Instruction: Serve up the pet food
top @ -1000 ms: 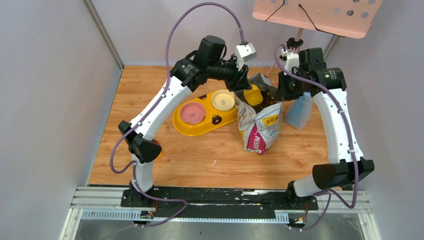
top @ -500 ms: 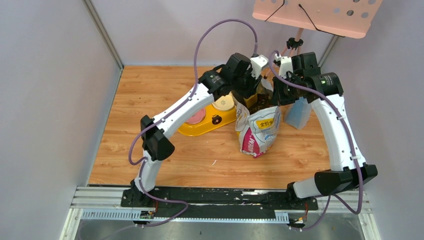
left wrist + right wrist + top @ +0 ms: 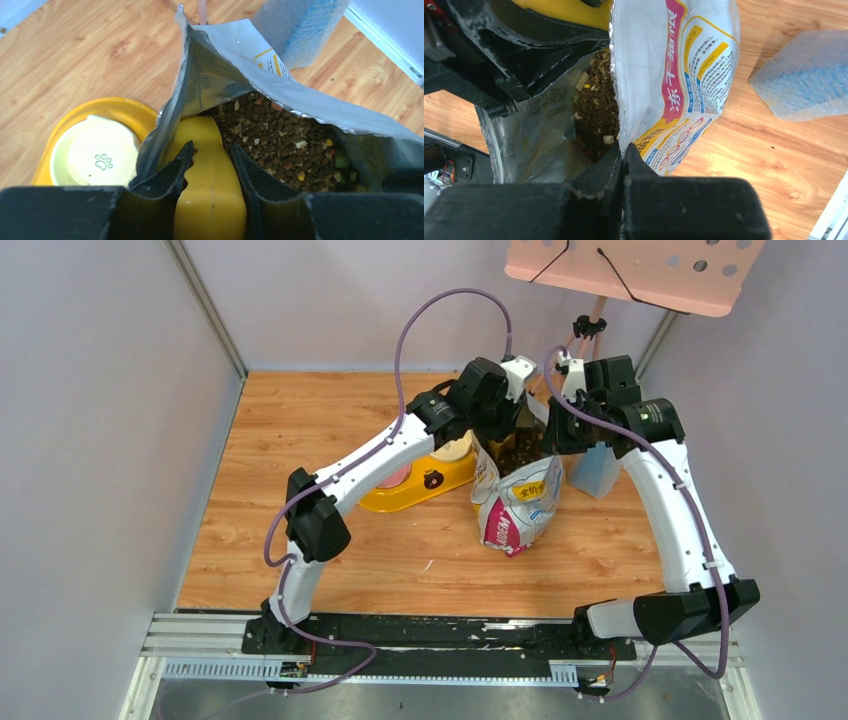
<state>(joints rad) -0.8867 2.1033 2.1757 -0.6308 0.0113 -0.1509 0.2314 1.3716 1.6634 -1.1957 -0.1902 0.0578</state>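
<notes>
Overhead, both arms are leaning over the bag [image 3: 520, 505]; the left gripper [image 3: 210, 150] is clamping the yellow scoop [image 3: 210, 200], pet food [image 3: 280, 140] lying just ahead inside the bag, while the right gripper [image 3: 622, 150] is pinching its rim, so scooping is seemingly starting, needing a deeper dig.

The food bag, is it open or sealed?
Open. The bag gapes, pet food shows inside, and the yellow scoop in the left gripper reaches in.
</notes>
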